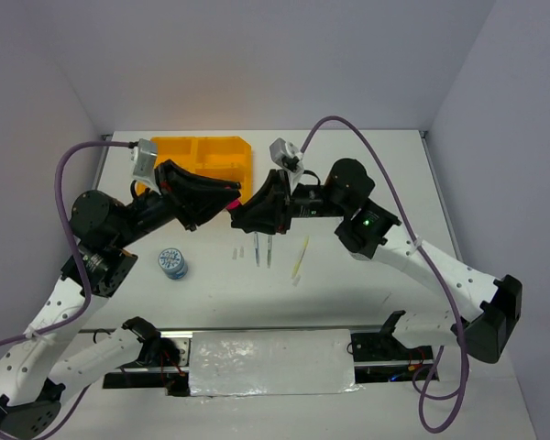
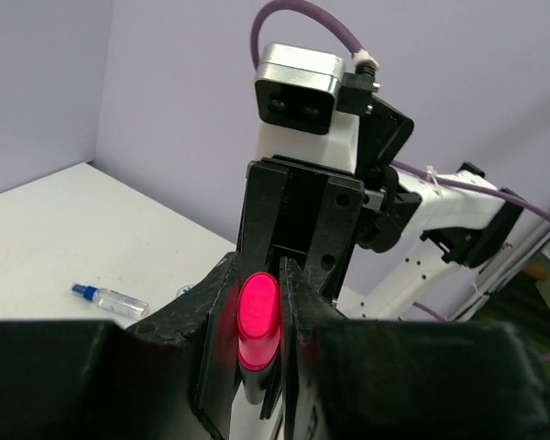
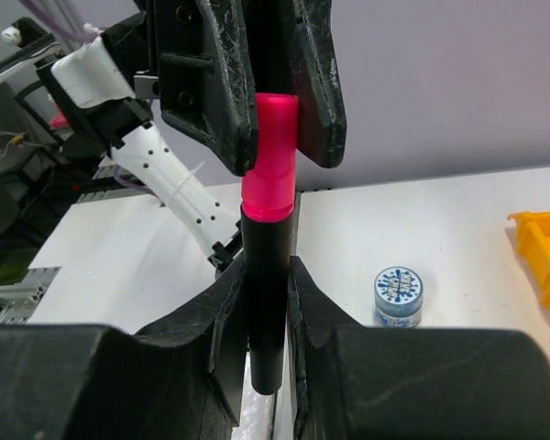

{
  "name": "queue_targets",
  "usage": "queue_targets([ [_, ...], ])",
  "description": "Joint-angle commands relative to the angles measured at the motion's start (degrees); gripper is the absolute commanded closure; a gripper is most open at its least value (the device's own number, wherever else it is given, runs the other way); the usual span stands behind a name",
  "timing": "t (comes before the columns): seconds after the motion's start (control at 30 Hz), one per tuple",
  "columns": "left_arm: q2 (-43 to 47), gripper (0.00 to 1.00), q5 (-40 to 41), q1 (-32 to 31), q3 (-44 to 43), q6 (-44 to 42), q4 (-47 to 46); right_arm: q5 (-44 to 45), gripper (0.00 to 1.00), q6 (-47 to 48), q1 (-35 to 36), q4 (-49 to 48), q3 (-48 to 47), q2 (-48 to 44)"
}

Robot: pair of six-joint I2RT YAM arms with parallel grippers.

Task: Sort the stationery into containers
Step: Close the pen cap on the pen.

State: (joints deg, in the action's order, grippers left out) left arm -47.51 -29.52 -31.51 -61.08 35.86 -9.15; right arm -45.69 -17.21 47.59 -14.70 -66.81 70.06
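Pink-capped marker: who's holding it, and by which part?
Both hold the marker: left claw on the pink cap, right claw on the black barrel.

A white table [image 1: 220, 302] stands between plain pale lilac walls [image 1: 257, 64] on three sides. The light is soft and even, with faint shadows on the tabletop.

Both arms bend inward from left and right. The left pincer [image 1: 225, 202] and right pincer [image 1: 240, 216] meet tip to tip above the white worktop [image 1: 367, 174], at the near right corner of the orange-yellow tray [image 1: 222, 151]. A pink marker [image 1: 231, 209] shows as a small bright spot between them. Nearer on the worktop lie two thin grey pens [image 1: 257, 249] side by side, with a pale stick [image 1: 302, 257] to their right and two tiny pieces [image 1: 232, 252] to their left. A grey-blue jar [image 1: 172, 263] sits further left.
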Motion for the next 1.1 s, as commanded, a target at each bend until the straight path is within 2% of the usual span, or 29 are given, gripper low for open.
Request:
queue_targets([
  [0.0,-2.4,1.00,1.0,-0.2,3.3,4.4,5.7,2.5,1.00,3.4,0.2,-4.9,-7.3,0.9],
  [0.17,-3.1,1.00,-1.2,-0.1,4.6,4.1,4.8,-1.6,1.00,3.3,0.1,-5.8,-9.7,2.8],
  [0.37,-2.2,1.00,-9.9,-0.1,6.7,0.3,2.6,-8.9,1.00,0.1,-1.6,-8.8,-12.0,3.1],
  [0.6,-0.8,1.00,-12.7,-0.5,12.0,2.2,-2.1,-9.1,1.00,-0.5,-2.2,-7.5,-17.6,5.2],
  [0.8,0.0,1.00,-11.5,-1.4,13.3,-1.0,3.4,-9.3,1.00,1.3,-2.9,-3.2,-24.1,7.9],
  [0.97,-1.0,1.00,-10.7,-1.5,12.0,-4.3,12.5,-10.2,1.00,5.3,-2.9,5.5,-32.9,11.8],
  [1.07,-0.9,1.00,-11.2,-1.5,13.4,-3.3,12.0,-10.3,1.00,5.6,-2.9,6.5,-35.4,13.1],
])
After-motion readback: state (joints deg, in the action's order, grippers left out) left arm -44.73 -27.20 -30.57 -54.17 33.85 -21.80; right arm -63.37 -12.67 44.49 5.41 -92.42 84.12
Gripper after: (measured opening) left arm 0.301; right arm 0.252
